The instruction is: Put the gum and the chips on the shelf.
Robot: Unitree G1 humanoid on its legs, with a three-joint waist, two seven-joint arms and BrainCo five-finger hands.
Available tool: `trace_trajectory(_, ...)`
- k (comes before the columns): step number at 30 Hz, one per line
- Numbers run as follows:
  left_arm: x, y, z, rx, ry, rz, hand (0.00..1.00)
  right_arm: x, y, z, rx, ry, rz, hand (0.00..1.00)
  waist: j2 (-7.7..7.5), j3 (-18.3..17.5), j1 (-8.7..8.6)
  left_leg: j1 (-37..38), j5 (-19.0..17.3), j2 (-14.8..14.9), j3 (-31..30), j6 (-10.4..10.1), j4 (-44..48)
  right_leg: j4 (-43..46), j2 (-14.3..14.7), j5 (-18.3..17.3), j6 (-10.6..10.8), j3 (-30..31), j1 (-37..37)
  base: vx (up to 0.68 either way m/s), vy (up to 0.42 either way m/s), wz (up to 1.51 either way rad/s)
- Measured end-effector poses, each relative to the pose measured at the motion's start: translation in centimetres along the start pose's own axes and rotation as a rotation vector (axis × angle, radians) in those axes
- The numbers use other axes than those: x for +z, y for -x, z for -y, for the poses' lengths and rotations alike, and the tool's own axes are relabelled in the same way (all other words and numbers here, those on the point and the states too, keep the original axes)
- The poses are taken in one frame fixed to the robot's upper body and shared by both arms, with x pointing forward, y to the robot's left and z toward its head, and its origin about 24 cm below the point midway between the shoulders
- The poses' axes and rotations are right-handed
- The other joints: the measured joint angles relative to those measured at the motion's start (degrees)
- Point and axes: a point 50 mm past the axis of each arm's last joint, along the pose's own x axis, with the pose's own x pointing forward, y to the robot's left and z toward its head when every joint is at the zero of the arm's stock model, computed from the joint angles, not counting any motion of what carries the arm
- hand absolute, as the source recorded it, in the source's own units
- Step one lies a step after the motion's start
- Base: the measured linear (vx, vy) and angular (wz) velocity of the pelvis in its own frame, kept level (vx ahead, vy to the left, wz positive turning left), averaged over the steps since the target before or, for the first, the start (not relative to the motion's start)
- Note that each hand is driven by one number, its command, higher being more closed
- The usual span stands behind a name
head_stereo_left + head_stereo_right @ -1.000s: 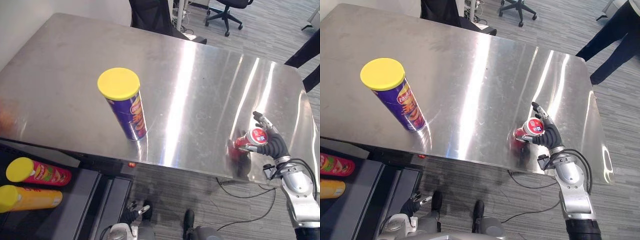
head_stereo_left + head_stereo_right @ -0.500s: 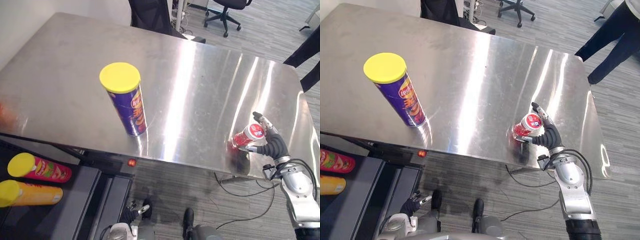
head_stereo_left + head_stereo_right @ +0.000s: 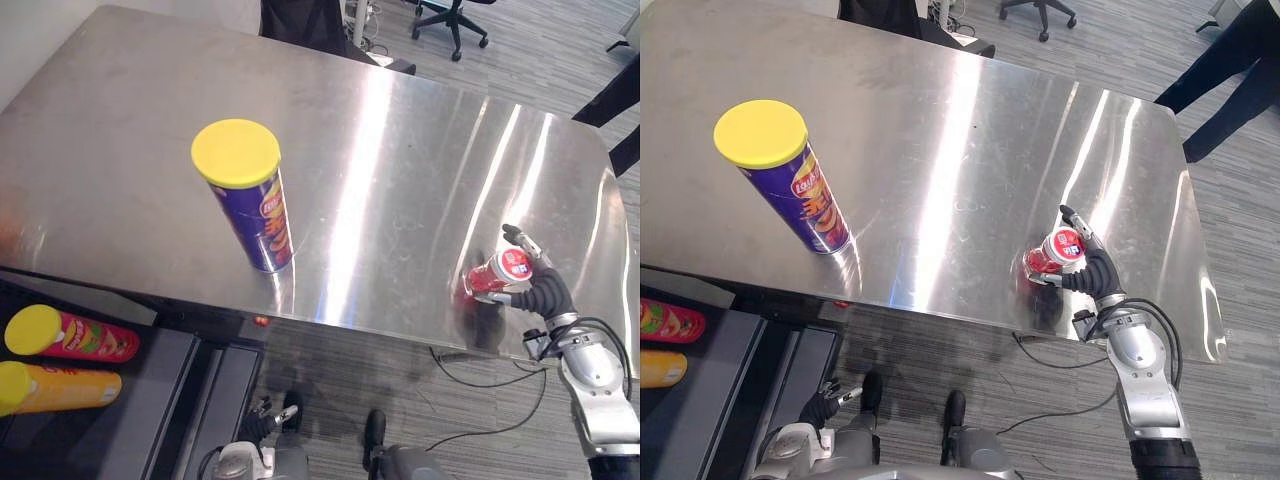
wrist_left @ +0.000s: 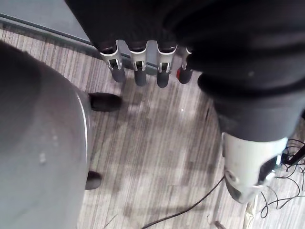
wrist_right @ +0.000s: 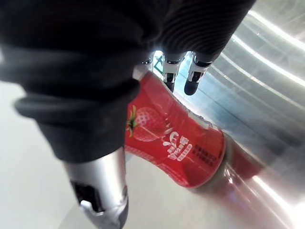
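Observation:
A tall purple chips can (image 3: 255,205) with a yellow lid stands upright on the steel table (image 3: 390,140), left of its middle. Near the table's front right edge my right hand (image 3: 545,292) is open around the red gum tub (image 3: 495,275). The tub stands on the table. In the right wrist view the fingers are straight beside the red tub (image 5: 176,143), which has a strawberry picture. My left hand (image 4: 137,76) hangs below the table over the floor, fingers straight and holding nothing.
On a dark shelf (image 3: 150,400) at the lower left lie a red chips can (image 3: 65,335) and an orange one (image 3: 55,388), both with yellow lids. Black office chairs (image 3: 455,15) stand behind the table. A person's dark legs (image 3: 1230,50) are at the far right.
The camera has shifted a little. My right hand stays open around the gum tub at the same spot by the table's front edge. The chips can has not moved.

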Motion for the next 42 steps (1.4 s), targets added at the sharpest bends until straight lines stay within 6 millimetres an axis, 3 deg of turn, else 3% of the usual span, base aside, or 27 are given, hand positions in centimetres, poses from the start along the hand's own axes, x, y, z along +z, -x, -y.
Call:
trace_trajectory(21, 0.25, -0.08, -0.09, 0.013, 0.025, 0.007, 0.00, 0.60, -0.09, -0.22, 0.006, -0.001, 0.040, 0.00, 0.06, 0.88, 0.12, -0.60, 0.03, 0.14, 0.07, 0.01, 0.05, 0.25, 0.10, 0.02, -0.01, 0.18, -0.71, 0.00, 0.000, 0.00)
trace_trajectory(22, 0.25, -0.08, -0.09, 0.013, 0.025, 0.007, 0.00, 0.60, -0.09, -0.23, 0.006, -0.001, 0.040, 1.00, 0.06, 0.88, 0.12, -0.58, 0.04, 0.15, 0.07, 0.01, 0.04, 0.29, 0.11, 0.02, -0.01, 0.19, -0.71, 0.00, 0.000, 0.00)
trace_trajectory(42, 0.24, -0.08, -0.11, 0.015, 0.028, 0.007, 0.00, 0.40, 0.15, -0.81, 0.009, -0.026, 0.030, 1.00, 0.06, 0.88, 0.12, -0.56, 0.07, 0.37, 0.02, -0.10, 0.00, 0.42, 0.29, 0.05, -0.04, 0.23, -0.71, 0.00, 0.000, 0.00)
